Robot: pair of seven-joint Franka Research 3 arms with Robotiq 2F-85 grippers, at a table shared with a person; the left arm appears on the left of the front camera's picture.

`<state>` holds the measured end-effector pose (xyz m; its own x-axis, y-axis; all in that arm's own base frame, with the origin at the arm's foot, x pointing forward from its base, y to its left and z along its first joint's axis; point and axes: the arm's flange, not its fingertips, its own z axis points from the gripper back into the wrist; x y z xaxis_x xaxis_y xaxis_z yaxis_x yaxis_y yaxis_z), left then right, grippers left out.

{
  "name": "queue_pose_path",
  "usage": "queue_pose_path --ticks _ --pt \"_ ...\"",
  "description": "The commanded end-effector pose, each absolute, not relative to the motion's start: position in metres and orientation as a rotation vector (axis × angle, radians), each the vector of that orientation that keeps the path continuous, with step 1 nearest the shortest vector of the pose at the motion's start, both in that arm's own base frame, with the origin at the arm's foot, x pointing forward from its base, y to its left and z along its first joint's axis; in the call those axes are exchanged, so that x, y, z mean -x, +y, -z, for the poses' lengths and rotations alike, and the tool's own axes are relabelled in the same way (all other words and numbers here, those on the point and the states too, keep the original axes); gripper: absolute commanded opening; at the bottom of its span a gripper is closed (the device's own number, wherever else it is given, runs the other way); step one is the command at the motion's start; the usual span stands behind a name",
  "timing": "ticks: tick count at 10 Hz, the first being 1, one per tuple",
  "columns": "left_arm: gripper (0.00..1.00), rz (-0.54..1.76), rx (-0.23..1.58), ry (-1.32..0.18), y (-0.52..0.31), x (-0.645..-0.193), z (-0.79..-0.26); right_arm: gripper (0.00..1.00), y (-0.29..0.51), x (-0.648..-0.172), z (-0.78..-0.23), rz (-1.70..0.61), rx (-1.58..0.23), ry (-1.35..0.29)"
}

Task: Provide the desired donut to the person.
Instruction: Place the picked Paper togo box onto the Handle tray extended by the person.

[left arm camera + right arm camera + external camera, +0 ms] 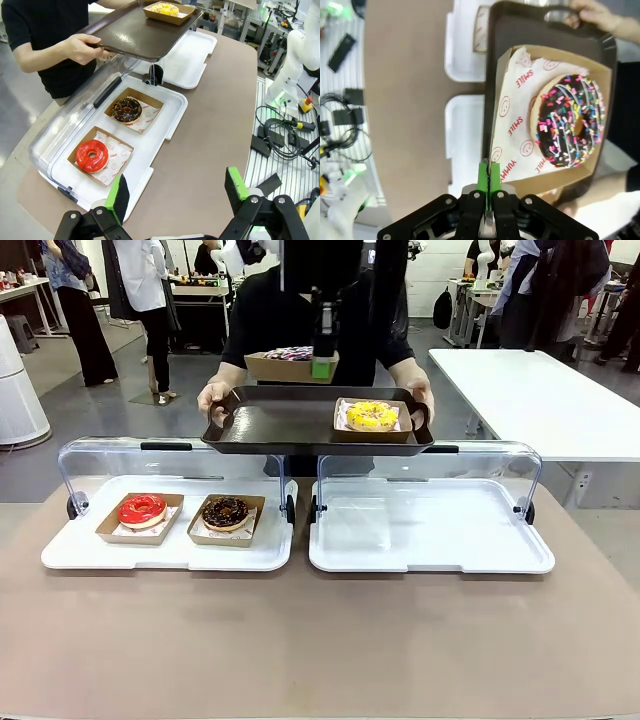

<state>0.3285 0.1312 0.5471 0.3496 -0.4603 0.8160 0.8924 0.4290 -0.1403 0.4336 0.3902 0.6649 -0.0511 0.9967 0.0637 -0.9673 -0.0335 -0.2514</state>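
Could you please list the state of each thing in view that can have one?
Left display case: lid open.
Right display case: lid open, tray bare.
Dark brown tray: held level by the person.
Sprinkle donut box: lifted above the tray.
Right claw: shut on the sprinkle donut box's edge.
Left claw: open, holding nothing.
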Motion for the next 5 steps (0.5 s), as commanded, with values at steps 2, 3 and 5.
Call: queue_pose_path --ticks 2,3,5 --pt "1.0 0.968 0.661 -0.805 0.132 -0.328 -0.546 0.01 0.411 -0.463 -0.633 -1.592 0.161 -0.324" --pt "1.0 0.968 0.661 -0.805 0.132 -0.328 -0.546 0.01 0.414 -0.472 -0.62 -1.589 0.153 -0.315" --pt "1.0 0.968 0.661 -0.805 0.132 -0.328 -0.546 0.01 0.419 -0.484 -0.598 -1.59 0.152 -0.289"
